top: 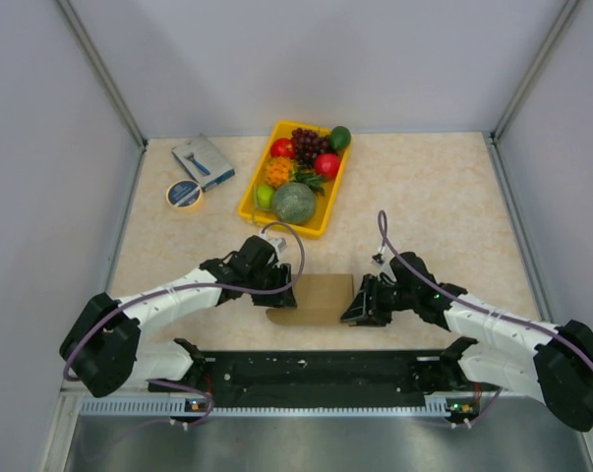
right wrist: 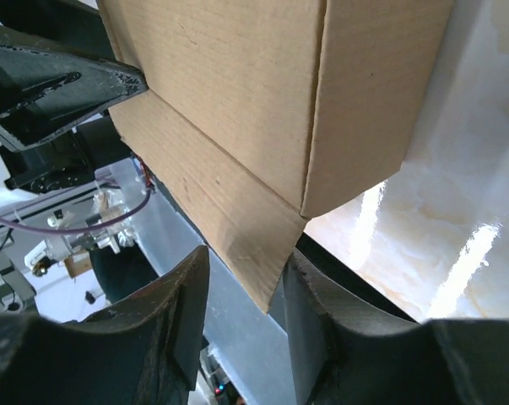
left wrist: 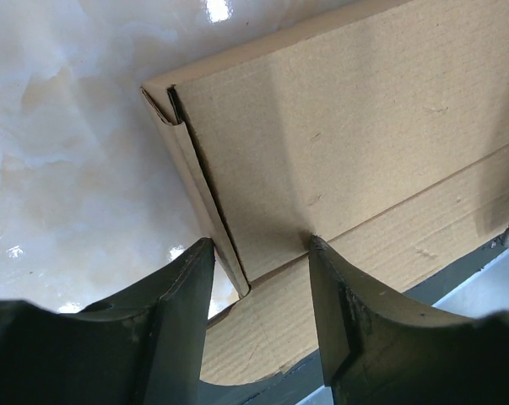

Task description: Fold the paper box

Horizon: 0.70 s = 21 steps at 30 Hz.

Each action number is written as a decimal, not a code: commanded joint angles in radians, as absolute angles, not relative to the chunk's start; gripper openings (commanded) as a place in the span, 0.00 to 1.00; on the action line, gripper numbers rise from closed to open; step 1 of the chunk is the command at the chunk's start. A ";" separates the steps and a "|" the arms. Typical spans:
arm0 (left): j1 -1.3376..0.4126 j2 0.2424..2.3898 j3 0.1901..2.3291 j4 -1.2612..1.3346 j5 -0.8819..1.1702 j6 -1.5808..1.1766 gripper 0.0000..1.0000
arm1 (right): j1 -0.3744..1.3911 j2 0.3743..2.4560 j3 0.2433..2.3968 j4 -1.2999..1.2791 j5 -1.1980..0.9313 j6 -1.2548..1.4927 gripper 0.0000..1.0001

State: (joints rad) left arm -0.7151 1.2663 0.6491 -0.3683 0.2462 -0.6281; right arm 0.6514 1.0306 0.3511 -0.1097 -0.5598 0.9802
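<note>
Top external view puts the paper box [top: 318,295] lowest on the table [top: 434,197], just beyond the arm bases at lower centre. Its long axis runs left to right across the frame. The box is partly folded, with one side wall up in the right wrist view. The left gripper [top: 282,287] meets its left end with jaws half open and a folded box edge between them; grip cannot be told. The right gripper [top: 355,307] meets the right end with jaws part open and a flap corner between them; grip cannot be told. Farther up, a yellow tray [top: 276,224] holds grapes [top: 309,144], red fruit, an orange one and green ones. Left of it lie a tape roll [top: 185,194] and a blue-grey box [top: 203,161]. The marbled beige tabletop is enclosed by plain grey walls.
</note>
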 commanded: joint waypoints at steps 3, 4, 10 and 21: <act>-0.715 1.244 0.635 -0.345 0.262 -0.623 0.53 | 0.644 1.040 0.321 0.058 -0.592 1.052 0.31; -0.715 1.244 0.635 -0.347 0.262 -0.621 0.53 | 0.643 1.029 0.315 0.057 -0.583 1.060 0.30; -0.713 1.246 0.627 -0.345 0.259 -0.618 0.53 | 0.580 0.980 0.203 0.201 -0.597 1.182 0.30; -0.715 1.244 0.629 -0.344 0.264 -0.620 0.52 | 0.555 1.012 0.167 0.281 -0.626 1.232 0.20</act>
State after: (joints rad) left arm -0.7132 1.2644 0.6426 -0.3588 0.2539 -0.6277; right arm 0.5667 0.9951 0.1558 0.2028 -0.6033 1.2186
